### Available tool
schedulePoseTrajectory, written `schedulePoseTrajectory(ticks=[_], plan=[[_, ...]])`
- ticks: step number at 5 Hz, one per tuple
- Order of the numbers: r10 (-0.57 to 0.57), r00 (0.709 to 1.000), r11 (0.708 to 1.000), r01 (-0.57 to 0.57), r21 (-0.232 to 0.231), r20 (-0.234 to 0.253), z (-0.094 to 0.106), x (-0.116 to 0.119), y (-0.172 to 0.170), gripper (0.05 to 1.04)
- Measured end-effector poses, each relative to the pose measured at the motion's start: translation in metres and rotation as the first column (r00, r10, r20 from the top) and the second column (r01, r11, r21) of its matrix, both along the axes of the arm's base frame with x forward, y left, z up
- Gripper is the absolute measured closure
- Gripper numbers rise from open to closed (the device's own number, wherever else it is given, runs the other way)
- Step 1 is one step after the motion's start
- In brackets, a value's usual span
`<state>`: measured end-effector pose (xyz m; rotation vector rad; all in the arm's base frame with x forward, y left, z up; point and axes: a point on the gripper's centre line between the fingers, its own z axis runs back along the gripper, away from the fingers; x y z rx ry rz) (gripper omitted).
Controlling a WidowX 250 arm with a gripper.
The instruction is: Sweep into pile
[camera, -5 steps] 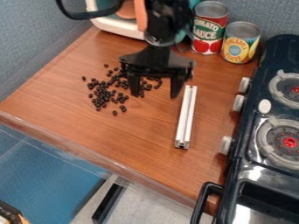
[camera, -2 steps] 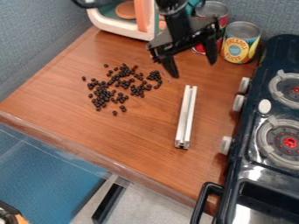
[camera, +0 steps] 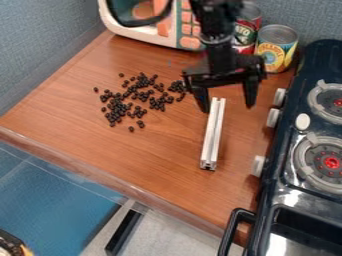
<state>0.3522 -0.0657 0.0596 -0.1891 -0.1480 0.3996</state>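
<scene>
Jaws spread wide apart with nothing clamped between them, the black gripper [camera: 227, 108] hangs fingers-down over a brown wood-look counter [camera: 167, 150], near the upper end of a pale metal bar [camera: 212, 134]. One fingertip appears just beside the bar's upper end, the other on its stove side; whether either touches the bar or the counter cannot be told from this angle.

The small black beads [camera: 115, 107] lie on the counter in a loose, uneven scatter, bunched in several clusters, with a few strays at the edges. The spread sits to the left of the bar in the view, and bar and beads are apart. The bar lies flat, its length running from the gripper toward the counter's front edge.

Behind, a toy microwave [camera: 127, 31] with orange buttons stands at the back of the counter, a black cable [camera: 137, 22] looping in front of it. A red can [camera: 248, 31] and a yellow can [camera: 276, 49] stand upright side by side near the wall. At right is a dark toy stove [camera: 284, 150] with pale knobs.
</scene>
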Motion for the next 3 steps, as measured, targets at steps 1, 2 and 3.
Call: schedulePoseTrajectory(ticks=[1,2,3], plan=[[-0.056,0.998,0.992,0.059,0.112,-0.032,-0.007,-0.004,-0.007,0.083],[-0.074,0.996,0.964,0.086,0.252,-0.056,-0.023,-0.006,-0.008,0.083],[-0.066,0.996,0.947,0.082,0.310,-0.062,-0.027,-0.006,-0.008,0.083]])
